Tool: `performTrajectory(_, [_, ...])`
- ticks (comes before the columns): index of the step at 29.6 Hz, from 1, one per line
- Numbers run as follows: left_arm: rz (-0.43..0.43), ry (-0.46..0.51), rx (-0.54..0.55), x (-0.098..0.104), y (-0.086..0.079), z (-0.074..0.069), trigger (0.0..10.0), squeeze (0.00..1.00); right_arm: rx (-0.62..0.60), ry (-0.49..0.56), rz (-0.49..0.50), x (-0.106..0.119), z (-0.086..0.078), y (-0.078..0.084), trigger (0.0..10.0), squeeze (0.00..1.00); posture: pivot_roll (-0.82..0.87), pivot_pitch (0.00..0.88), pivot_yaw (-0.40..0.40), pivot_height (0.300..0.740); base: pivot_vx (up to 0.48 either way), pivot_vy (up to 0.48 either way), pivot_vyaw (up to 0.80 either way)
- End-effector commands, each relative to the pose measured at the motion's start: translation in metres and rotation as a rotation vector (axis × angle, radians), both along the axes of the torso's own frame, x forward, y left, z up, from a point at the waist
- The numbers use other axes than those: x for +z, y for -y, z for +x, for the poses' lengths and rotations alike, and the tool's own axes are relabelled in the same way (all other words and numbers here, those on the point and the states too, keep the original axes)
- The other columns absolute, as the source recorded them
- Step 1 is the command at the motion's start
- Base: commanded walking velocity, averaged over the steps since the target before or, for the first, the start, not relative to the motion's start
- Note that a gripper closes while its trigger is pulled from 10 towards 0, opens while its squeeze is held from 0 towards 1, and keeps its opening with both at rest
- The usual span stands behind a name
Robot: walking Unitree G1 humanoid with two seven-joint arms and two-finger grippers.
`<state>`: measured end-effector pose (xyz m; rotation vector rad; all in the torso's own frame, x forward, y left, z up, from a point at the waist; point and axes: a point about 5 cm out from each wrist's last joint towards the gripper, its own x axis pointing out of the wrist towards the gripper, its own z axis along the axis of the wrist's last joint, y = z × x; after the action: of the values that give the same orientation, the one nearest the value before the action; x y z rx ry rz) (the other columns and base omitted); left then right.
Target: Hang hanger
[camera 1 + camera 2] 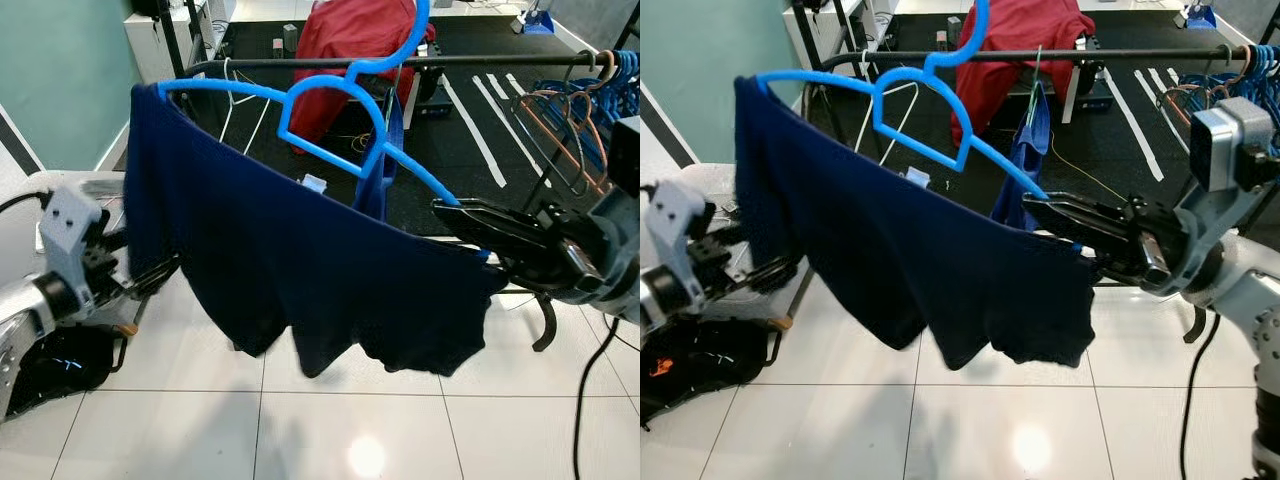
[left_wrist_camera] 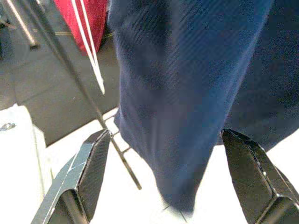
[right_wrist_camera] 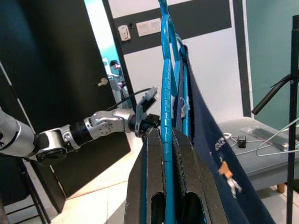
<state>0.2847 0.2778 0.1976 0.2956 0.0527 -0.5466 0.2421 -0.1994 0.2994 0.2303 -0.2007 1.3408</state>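
My right tool (image 1: 1065, 215), at the right of the head view, is clamped on the lower arm of the blue plastic hanger (image 1: 940, 135); the wrist view shows both black fingers pinching the thin blue rod edge-on. From there the hanger rises tilted toward the upper left of the frame, its hook (image 1: 400, 45) reaching up near the black clothes rail (image 1: 480, 62), though I cannot tell whether it has caught. A navy T-shirt (image 1: 300, 270) drapes from it, soft, finely ribbed knit hanging in loose folds over the white tiled floor (image 1: 350, 430). My left tool (image 1: 150, 275) sits at the lower left by the shirt's edge, fingers spread wide with the cloth between them but not gripped. I judge the step to be moving my left tool away from the shirt while my right holds the hanger; next I need to level the hanger and lower the hook over the bar. More blue hangers (image 1: 600, 80) crowd the rail's right end, and a red garment (image 1: 350, 35) hangs behind it.
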Motion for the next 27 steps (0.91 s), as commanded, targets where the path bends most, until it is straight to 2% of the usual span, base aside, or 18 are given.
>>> performTrajectory(1, [0.102,-0.050,0.009,-0.008,-0.008,-0.004,10.0,1.00,0.031,0.037,0.016,0.009,-0.005,0.001,0.0,0.00,-0.13,0.118,0.041,0.740,0.000,0.000,0.00])
performTrajectory(3, [0.102,-0.050,0.009,-0.008,-0.008,-0.004,10.0,1.00,0.031,0.037,0.016,0.009,-0.005,0.001,0.0,0.00,-0.13,0.118,0.041,0.740,0.000,0.000,0.00])
performTrajectory(4, [0.146,-0.072,0.013,-0.010,-0.012,-0.006,10.0,1.00,0.028,0.037,0.012,0.009,-0.005,0.002,0.0,0.00,-0.13,0.118,0.040,0.740,0.000,0.000,0.00])
performTrajectory(5, [0.146,-0.072,0.013,-0.010,-0.012,-0.006,10.0,1.00,0.028,0.037,0.012,0.009,-0.005,0.002,0.0,0.00,-0.13,0.118,0.040,0.740,0.000,0.000,0.00])
performTrajectory(6, [0.221,-0.109,0.030,-0.014,-0.020,-0.008,10.0,1.00,0.027,0.036,0.009,0.009,-0.005,0.003,0.0,0.00,-0.13,0.119,0.040,0.740,0.000,0.000,0.00])
performTrajectory(7, [0.335,-0.166,0.067,-0.020,-0.032,-0.011,10.0,1.00,0.025,0.035,0.007,0.010,-0.005,0.004,0.0,0.00,-0.13,0.119,0.040,0.740,0.000,0.000,0.00])
performTrajectory(8, [0.335,-0.166,0.067,-0.020,-0.032,-0.011,10.0,1.00,0.025,0.035,0.007,0.010,-0.005,0.004,0.0,0.00,-0.13,0.119,0.040,0.740,0.000,0.000,0.00])
performTrajectory(9, [0.428,-0.204,0.102,-0.024,-0.043,-0.014,10.0,1.00,0.024,0.035,0.006,0.010,-0.005,0.005,0.0,0.00,-0.13,0.119,0.040,0.740,0.000,0.000,0.00])
performTrajectory(10, [0.428,-0.204,0.102,-0.024,-0.043,-0.014,10.0,1.00,0.024,0.035,0.006,0.010,-0.005,0.005,0.0,0.00,-0.13,0.119,0.040,0.740,0.000,0.000,0.00])
performTrajectory(11, [0.454,-0.194,0.144,-0.021,-0.051,-0.014,10.0,1.00,0.025,0.034,0.005,0.010,-0.006,0.006,0.0,0.00,-0.13,0.121,0.042,0.740,0.000,0.000,0.00])
performTrajectory(13, [0.284,-0.067,0.176,0.000,-0.051,-0.009,10.0,1.00,0.029,0.029,0.001,0.010,-0.007,0.007,0.0,0.00,-0.13,0.122,0.042,0.740,0.000,0.000,0.00])
performTrajectory(15, [0.284,-0.067,0.176,0.000,-0.051,-0.009,10.0,1.00,0.029,0.029,0.001,0.010,-0.007,0.007,0.0,0.00,-0.13,0.122,0.042,0.740,0.000,0.000,0.00])
performTrajectory(16, [0.132,0.031,0.153,0.018,-0.046,-0.008,10.0,1.00,0.035,0.024,-0.003,0.009,-0.008,0.007,0.0,0.00,-0.12,0.122,0.041,0.740,0.000,0.000,0.00])
performTrajectory(17, [0.132,0.031,0.153,0.018,-0.046,-0.008,10.0,1.00,0.035,0.024,-0.003,0.009,-0.008,0.007,0.0,0.00,-0.12,0.122,0.041,0.740,0.000,0.000,0.00])
performTrajectory(18, [-0.069,0.146,0.075,0.041,-0.037,-0.010,10.0,1.00,0.048,0.016,-0.008,0.009,-0.009,0.008,0.0,0.00,-0.12,0.124,0.042,0.740,0.000,0.000,0.00])
performTrajectory(19, [-0.231,0.242,-0.029,0.060,-0.029,-0.017,10.0,1.00,0.061,0.006,-0.015,0.008,-0.011,0.009,0.0,0.00,-0.12,0.122,0.042,0.740,0.000,0.000,0.00])
performTrajectory(21, [-0.407,0.352,-0.172,0.080,-0.021,-0.026,10.0,1.00,0.087,-0.010,-0.026,0.008,-0.014,0.010,0.0,0.00,-0.13,0.120,0.043,0.740,0.000,0.000,0.00])
performTrajectory(27, [-0.494,0.424,-0.300,0.096,-0.014,-0.035,10.0,0.96,0.116,-0.030,-0.050,0.005,-0.017,0.009,0.0,0.00,-0.13,0.117,0.043,0.740,0.000,0.000,0.00])
